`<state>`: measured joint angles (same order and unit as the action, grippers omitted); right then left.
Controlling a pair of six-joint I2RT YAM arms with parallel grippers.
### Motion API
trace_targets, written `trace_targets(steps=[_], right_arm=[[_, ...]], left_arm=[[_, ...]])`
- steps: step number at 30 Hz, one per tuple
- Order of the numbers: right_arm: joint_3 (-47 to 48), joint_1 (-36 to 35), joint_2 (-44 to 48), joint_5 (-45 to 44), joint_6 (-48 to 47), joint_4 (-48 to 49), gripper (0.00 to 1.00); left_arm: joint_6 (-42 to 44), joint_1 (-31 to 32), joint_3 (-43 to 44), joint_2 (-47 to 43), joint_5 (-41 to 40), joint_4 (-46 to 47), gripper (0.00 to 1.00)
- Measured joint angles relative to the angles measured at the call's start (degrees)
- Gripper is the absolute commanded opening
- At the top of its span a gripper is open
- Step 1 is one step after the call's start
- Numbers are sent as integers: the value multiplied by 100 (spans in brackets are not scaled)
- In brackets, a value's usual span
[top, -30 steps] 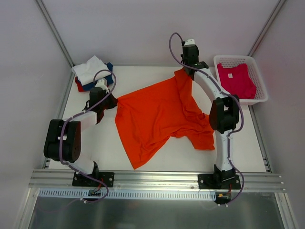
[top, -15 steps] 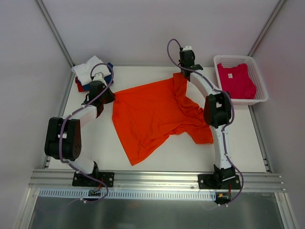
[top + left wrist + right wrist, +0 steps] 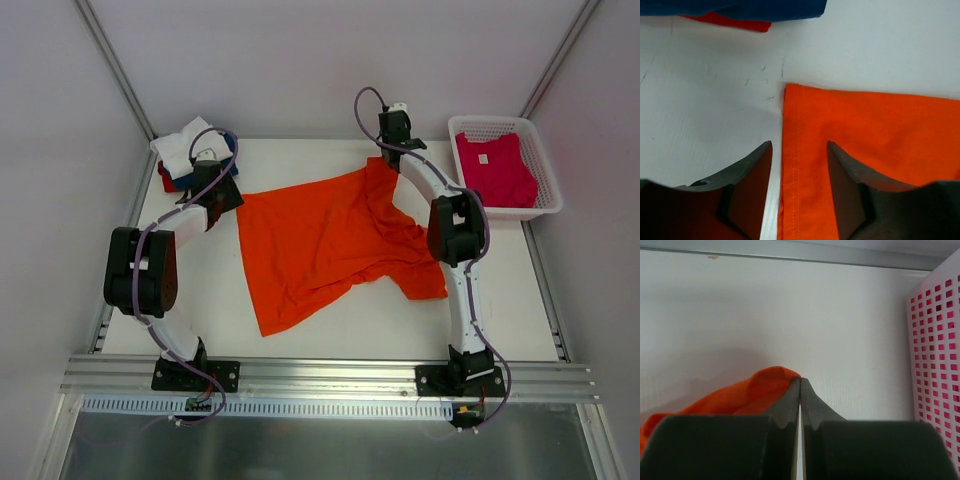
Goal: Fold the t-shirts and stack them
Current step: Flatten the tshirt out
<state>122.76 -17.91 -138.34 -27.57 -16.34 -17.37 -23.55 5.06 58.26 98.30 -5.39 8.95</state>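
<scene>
The bright orange t-shirt [image 3: 320, 240] lies spread and wrinkled across the middle of the table. My left gripper [image 3: 230, 196] is at its far left corner. In the left wrist view the jaws [image 3: 799, 145] stand open with the orange hem [image 3: 795, 190] lying flat between them. My right gripper [image 3: 386, 160] is at the shirt's far right corner and is shut on a bunched orange edge [image 3: 765, 387]; its fingertips [image 3: 800, 380] meet. The folded stack [image 3: 186, 150], white on navy on red, sits at the back left. The magenta-pink t-shirt [image 3: 497, 170] lies in the basket.
The white mesh basket [image 3: 490, 122] stands at the back right, and its wall [image 3: 937, 340] is just right of my right gripper. The navy [image 3: 740, 7] and red [image 3: 730, 21] folded shirts lie just beyond my left gripper. A metal rail runs along the table's back edge.
The left gripper moved toward the back of the table and the right one came down, dragging the orange shirt back and left. The left gripper now sits closer to the folded stack.
</scene>
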Motion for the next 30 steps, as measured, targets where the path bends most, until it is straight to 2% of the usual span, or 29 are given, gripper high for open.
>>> trace_targets(steps=[2, 11, 14, 15, 18, 25, 30], right_arm=[[0, 50, -20, -70, 57, -42, 0], [83, 264, -146, -393, 271, -404, 2], [144, 339, -247, -479, 378, -592, 37], [146, 361, -264, -509, 417, -643, 51], [146, 398, -284, -586, 463, -782, 66], [107, 415, -79, -651, 479, -966, 70], [11, 356, 511, -603, 496, -1174, 70]], left_arm=[[7, -22, 33, 0, -48, -63, 57], [-11, -28, 9, -74, -33, -219, 57], [-24, -24, -114, -264, 107, -251, 58], [-31, -22, -155, -337, 155, -256, 58], [-55, -11, -229, -505, 273, -264, 58], [-138, 181, -479, -769, 573, -295, 58], [-271, 619, -597, -822, 671, -350, 58]])
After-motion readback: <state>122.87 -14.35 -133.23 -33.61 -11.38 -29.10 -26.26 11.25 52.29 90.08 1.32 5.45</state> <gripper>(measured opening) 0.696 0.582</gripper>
